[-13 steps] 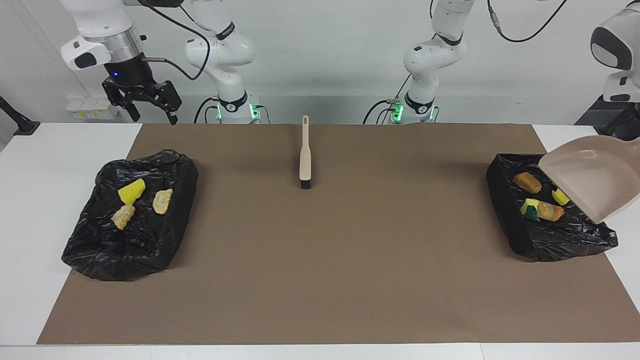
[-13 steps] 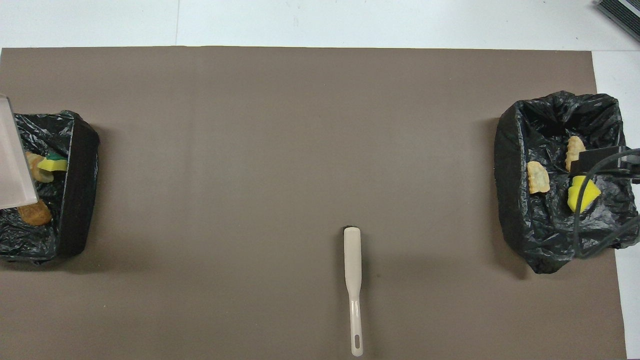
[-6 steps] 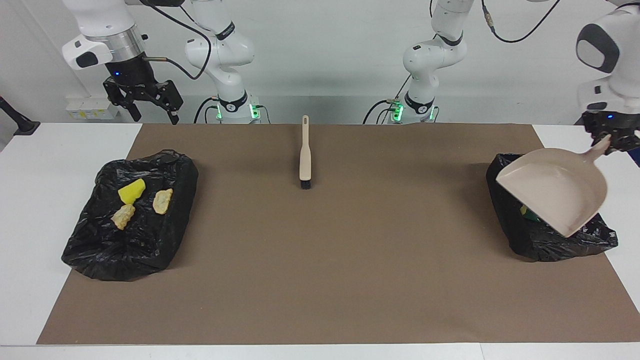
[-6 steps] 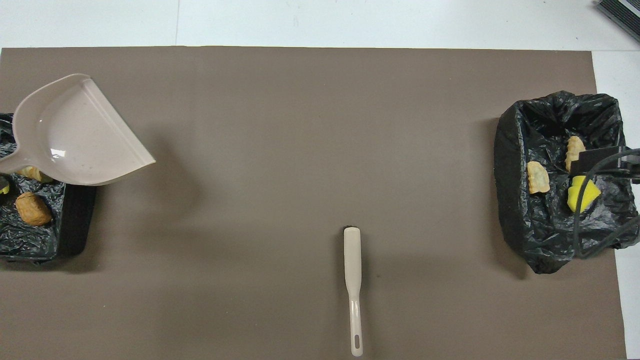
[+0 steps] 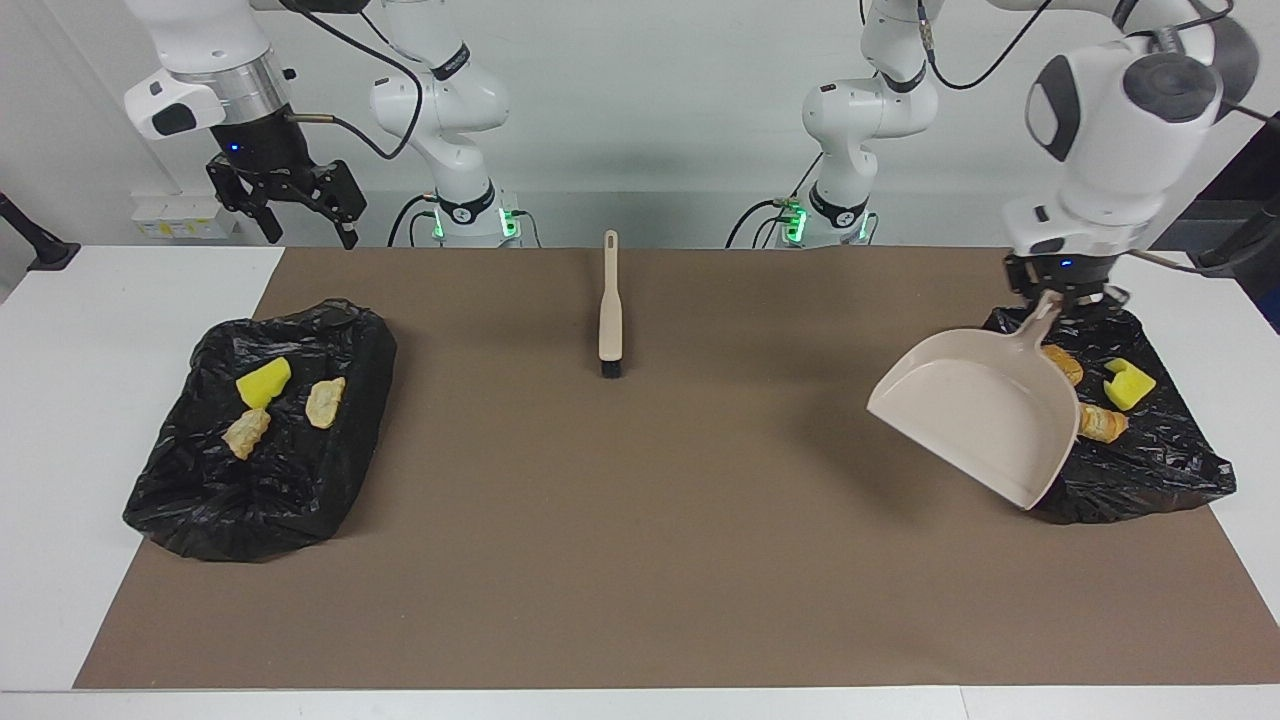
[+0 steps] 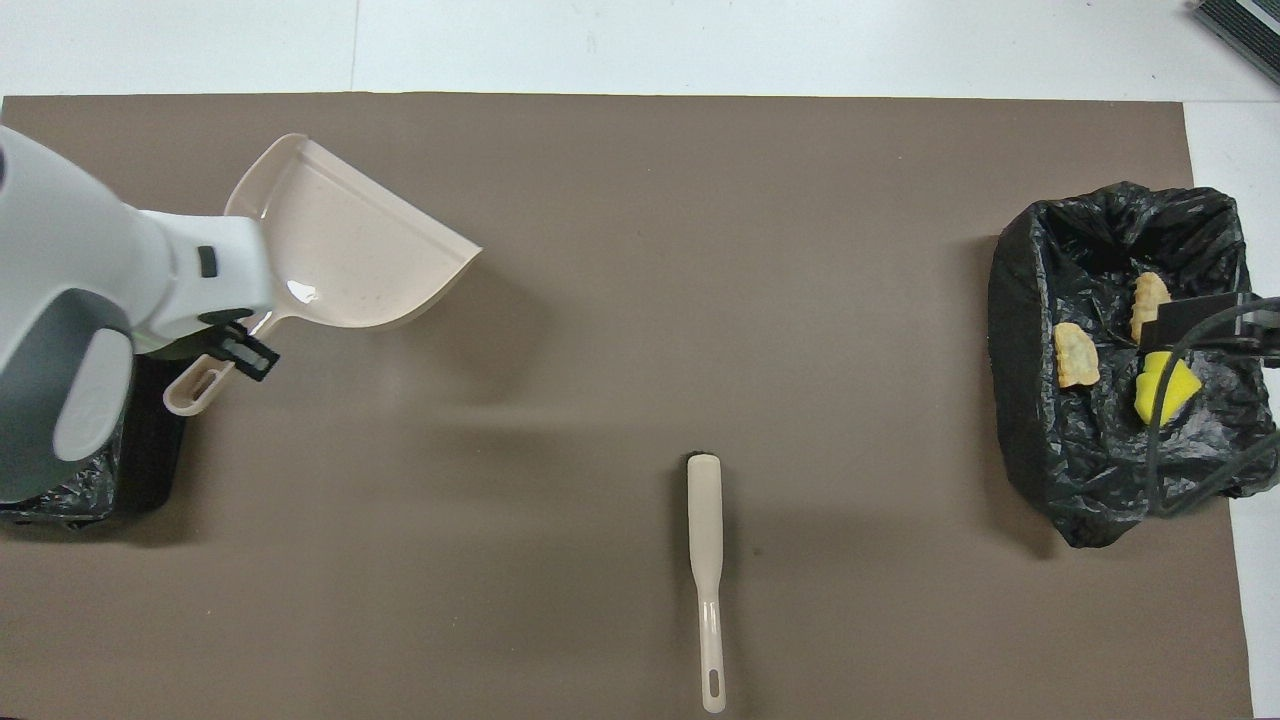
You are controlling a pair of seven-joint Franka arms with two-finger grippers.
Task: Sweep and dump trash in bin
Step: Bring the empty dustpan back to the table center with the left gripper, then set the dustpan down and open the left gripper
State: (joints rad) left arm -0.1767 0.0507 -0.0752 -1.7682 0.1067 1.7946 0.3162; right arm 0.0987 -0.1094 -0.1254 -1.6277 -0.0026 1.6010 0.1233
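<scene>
A: Brush (image 5: 609, 318) lies mid-mat, close to the bases, long axis running toward/away from the robots, bristles on the end away from them. Right gripper (image 5: 297, 208) hangs wide open, empty, waiting.

B: I've got the left gripper (image 5: 1058, 290) clamped on the dustpan (image 5: 985, 415) handle, mouth tilted toward centre, over the mat beside the bin (image 5: 1130, 470). Trash (image 5: 1128, 384) sits in both bins; pan looks empty, I think.

Open brown paper mat (image 5: 700, 520) mid-table, slim beige-handled brush (image 5: 609, 318) lying near robots, black bag-lined bins (image 5: 262, 430) at both ends, raised beige plastic dustpan (image 5: 985, 410) over one bin's edge
</scene>
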